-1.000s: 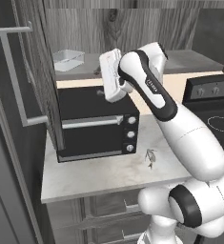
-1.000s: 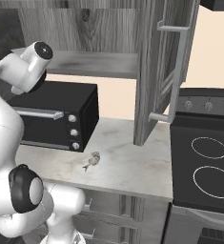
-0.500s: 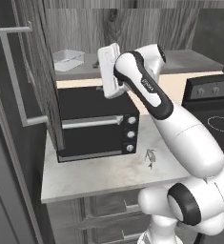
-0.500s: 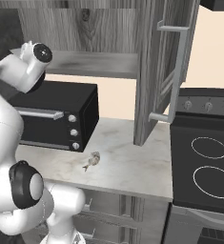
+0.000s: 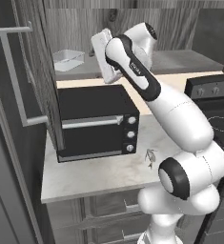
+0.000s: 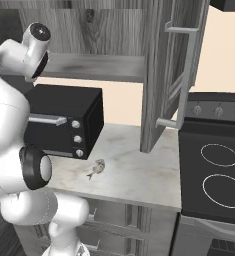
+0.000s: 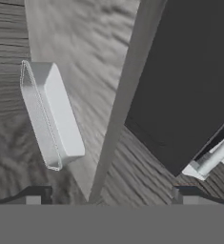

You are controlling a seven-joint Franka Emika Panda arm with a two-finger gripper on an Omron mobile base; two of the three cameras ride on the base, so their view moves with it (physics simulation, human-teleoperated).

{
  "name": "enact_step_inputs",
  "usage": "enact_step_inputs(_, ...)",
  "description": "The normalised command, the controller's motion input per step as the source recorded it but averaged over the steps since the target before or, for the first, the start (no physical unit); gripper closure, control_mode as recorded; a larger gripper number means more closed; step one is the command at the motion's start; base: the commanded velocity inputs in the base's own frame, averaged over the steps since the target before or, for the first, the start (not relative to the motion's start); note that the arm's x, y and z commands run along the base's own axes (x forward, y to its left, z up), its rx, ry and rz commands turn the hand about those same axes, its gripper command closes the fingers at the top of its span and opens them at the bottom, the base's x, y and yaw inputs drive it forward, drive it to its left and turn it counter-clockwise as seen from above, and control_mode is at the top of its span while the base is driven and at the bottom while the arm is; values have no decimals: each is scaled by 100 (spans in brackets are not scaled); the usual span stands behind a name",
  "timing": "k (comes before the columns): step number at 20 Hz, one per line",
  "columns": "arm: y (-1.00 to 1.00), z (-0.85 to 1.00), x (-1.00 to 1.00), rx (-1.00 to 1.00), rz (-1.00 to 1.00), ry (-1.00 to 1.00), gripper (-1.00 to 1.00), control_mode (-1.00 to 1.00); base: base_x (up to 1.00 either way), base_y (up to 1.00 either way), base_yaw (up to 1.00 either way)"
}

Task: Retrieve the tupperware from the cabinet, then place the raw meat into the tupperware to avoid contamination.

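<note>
The tupperware (image 5: 68, 60) is found on the open shelf of the cabinet (image 5: 30, 71), above the black toaster oven (image 5: 96, 121) and toward its left end. In the hand view the tupperware (image 7: 51, 114) is seen left of centre, clear of both fingers (image 7: 35, 195), which are spread wide with nothing between them. The gripper (image 5: 104, 55) is held at shelf height, above the oven's right part and apart from the box. The raw meat (image 5: 150, 156) lies on the desk (image 5: 85, 176) just right of the oven's front; it is untouched.

The step in hand is judged to be the reach into the cabinet for the box. The next move calls for the hand to be carried leftward along the shelf, the fingers aligned across the box's narrow width, then closed.
</note>
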Motion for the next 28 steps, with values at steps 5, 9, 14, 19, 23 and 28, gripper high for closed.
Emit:
enact_step_inputs(5,1,39,2,-17,-2,2,-100,-100,0,0,0)
enact_step_inputs(9,7,35,14,-17,-2,4,-100,-100,0,0,0)
enact_step_inputs(14,5,-24,10,-1,-8,-11,-100,-100,0,0,0)
enact_step_inputs(19,0,-50,0,6,-11,-31,-100,-100,0,0,0)
enact_step_inputs(23,0,-48,-2,4,-8,-24,-100,-100,0,0,0)
enact_step_inputs(28,-1,-10,5,1,-2,-5,-100,-100,0,0,0)
